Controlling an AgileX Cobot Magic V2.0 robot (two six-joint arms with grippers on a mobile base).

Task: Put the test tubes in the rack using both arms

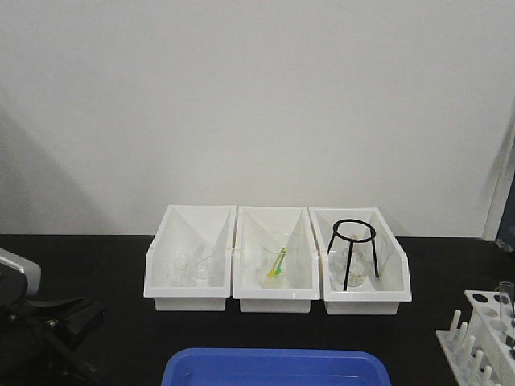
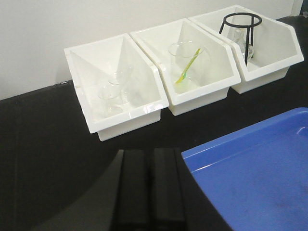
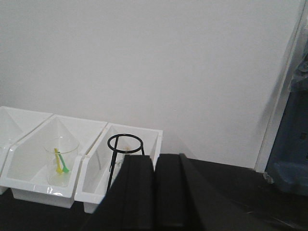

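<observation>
The white rack (image 1: 481, 338) stands at the table's right edge, cut off by the frame, with its pegs toward the front. One clear test tube (image 1: 504, 300) stands upright in it. In the left wrist view my left gripper (image 2: 150, 155) is shut with nothing between its fingers, raised well above the black table beside the blue tray (image 2: 260, 178). The left arm (image 1: 56, 322) shows at the lower left of the front view. My right gripper (image 3: 155, 160) is shut and empty too, raised and facing the bins; the front view does not show it.
Three white bins (image 1: 190, 299) sit in a row at the back: the left holds small glass beakers (image 2: 111, 94), the middle a beaker with yellow and green sticks (image 2: 189, 65), the right a black wire tripod stand (image 1: 353, 251). The blue tray (image 1: 273, 368) lies at the front centre.
</observation>
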